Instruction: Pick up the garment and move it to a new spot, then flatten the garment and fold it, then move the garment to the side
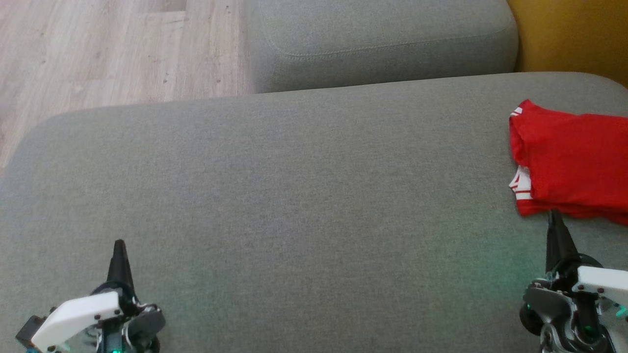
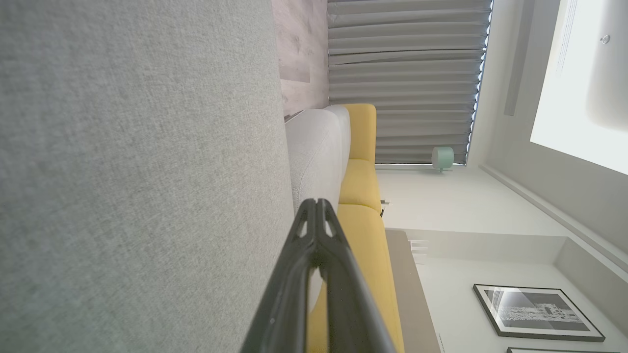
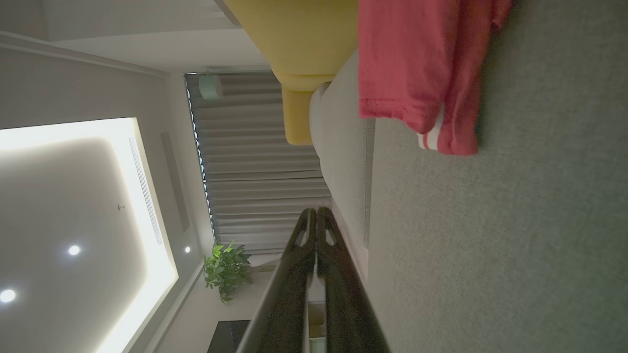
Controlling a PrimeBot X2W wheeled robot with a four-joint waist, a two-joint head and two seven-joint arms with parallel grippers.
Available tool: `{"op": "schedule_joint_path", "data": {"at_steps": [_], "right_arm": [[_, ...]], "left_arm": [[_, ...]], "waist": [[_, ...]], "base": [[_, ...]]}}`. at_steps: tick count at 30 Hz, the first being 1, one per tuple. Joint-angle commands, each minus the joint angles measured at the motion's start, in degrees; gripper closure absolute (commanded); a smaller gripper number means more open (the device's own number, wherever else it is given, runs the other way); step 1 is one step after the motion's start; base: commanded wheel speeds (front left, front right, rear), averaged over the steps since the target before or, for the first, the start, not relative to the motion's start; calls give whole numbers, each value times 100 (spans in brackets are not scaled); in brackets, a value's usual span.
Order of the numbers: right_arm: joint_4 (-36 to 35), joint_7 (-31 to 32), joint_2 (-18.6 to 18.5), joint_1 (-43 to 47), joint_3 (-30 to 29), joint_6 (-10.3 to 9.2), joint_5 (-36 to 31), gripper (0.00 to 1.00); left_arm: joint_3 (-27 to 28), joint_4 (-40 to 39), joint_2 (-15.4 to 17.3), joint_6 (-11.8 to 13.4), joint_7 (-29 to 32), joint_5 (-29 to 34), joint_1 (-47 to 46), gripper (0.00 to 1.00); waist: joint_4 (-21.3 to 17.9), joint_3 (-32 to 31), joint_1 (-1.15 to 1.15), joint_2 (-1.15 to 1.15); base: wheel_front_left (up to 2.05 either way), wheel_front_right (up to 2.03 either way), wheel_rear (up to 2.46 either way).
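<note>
1. Far left, low: left gripper (image 1: 119,246), fingers pressed together, nothing held, above the bare grey sofa seat (image 1: 294,196).
2. Right, low: right gripper (image 1: 555,216), fingers likewise together and empty, tip just beside the near hem of the garment (image 1: 574,157). Hard to tell whether touching it or just short of it.
3. Far right: garment folded into a flat red stack with white-striped trim showing at its left corners, lying at the seat's right end and partly cut off by the frame.
4. Step in hand, by the look of it: the last one, setting the folded garment aside, seemingly done or nearly so.
5. Next move probably calls for drawing the right gripper straight back, clear of the hem, without dragging a layer loose.
</note>
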Motion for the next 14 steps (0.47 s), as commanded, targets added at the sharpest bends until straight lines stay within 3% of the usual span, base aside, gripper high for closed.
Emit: {"op": "schedule_joint_path", "data": {"at_steps": [1,14], "right_arm": [[-215,35,-34,-318,115,-4,-38,100],[-215,38,-31,-319,111,-4,-41,100]], "left_arm": [[212,-210,26,-36,47,-25,-278,100],[211,-210,26,-36,46,-26,-278,100]], "waist": [[0,0,0,0],[0,0,0,0]], "base": [[0,0,0],[0,0,0]]}}
